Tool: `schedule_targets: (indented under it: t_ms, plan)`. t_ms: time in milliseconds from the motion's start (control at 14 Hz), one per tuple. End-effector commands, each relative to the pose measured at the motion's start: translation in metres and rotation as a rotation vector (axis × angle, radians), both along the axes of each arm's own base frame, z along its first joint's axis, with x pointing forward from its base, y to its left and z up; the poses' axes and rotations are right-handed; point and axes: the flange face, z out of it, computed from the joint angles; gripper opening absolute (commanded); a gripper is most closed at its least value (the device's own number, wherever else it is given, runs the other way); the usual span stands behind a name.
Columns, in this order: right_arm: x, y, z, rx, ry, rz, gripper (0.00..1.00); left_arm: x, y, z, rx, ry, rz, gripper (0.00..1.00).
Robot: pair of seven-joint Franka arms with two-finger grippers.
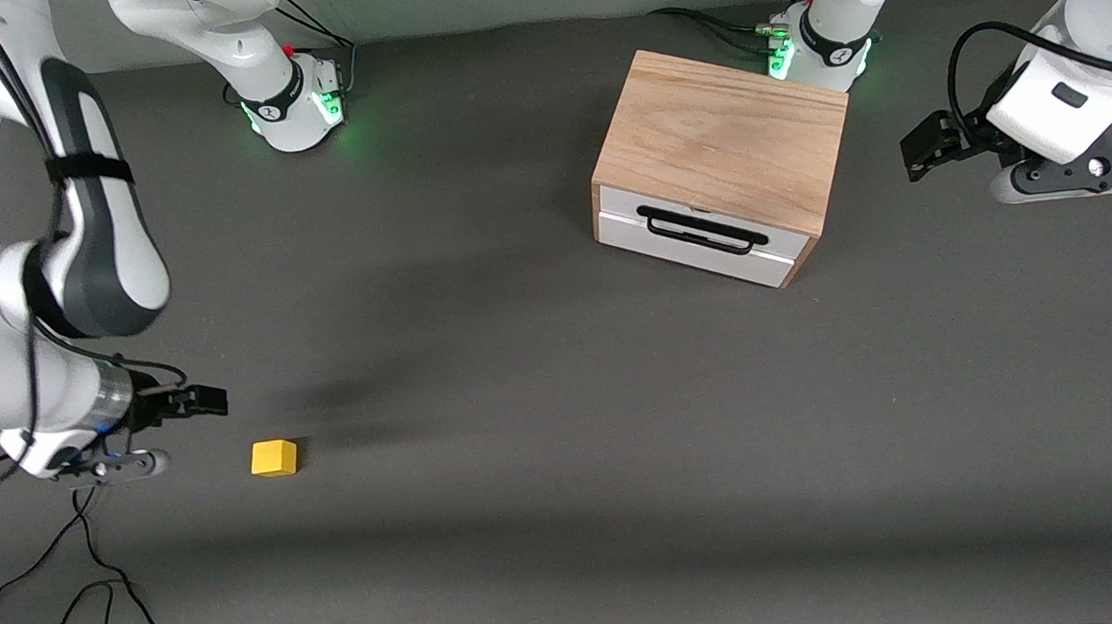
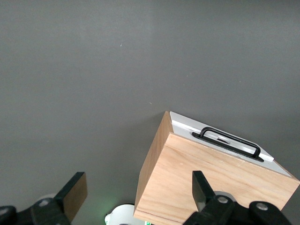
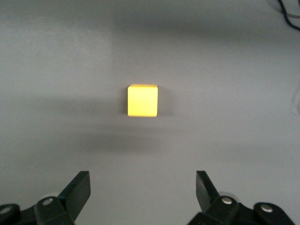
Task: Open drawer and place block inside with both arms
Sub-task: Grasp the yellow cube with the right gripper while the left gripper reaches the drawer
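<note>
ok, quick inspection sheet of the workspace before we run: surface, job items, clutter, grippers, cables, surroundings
Surface: dark grey table, bare between items.
Drawer: shut, handle free, in wooden box at the left arm's end.
Block: yellow, on the table at the right arm's end, nearer the front camera than the box.
Clutter: nothing seen.
Left gripper: open, empty, beside the box.
Right gripper: open, empty, next to the block, not touching.
Cables: loose on the table near the right arm.
Surroundings: nothing seen.
</note>
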Motion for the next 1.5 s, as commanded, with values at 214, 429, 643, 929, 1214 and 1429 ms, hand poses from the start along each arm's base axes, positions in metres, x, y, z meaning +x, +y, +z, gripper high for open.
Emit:
schedule_targets:
  t_ms: [214, 429, 643, 929, 1214, 1429]
  plan:
    - [0.028, 0.002, -0.084, -0.011, -0.065, 0.005, 1.00, 0.005, -0.005, -0.007, -0.021, -0.013, -0.002, 0.96]
    - [0.033, 0.005, -0.117, 0.021, -0.084, -0.019, 1.00, 0.010, -0.009, -0.018, -0.050, 0.011, 0.100, 0.98]
    - [0.033, 0.006, -0.135, 0.022, -0.080, -0.022, 1.00, 0.019, -0.049, -0.048, -0.022, 0.038, 0.251, 0.98]
    - [0.032, 0.006, -0.166, 0.016, -0.080, -0.017, 1.00, 0.020, -0.114, -0.107, 0.044, 0.083, 0.449, 0.99]
    - [0.030, 0.007, -0.188, 0.012, -0.088, -0.015, 1.00, 0.002, -0.142, -0.170, 0.101, 0.097, 0.615, 0.99]
    - [0.029, 0.009, -0.191, 0.013, -0.080, -0.015, 1.00, 0.001, -0.146, -0.200, 0.105, 0.097, 0.788, 0.99]
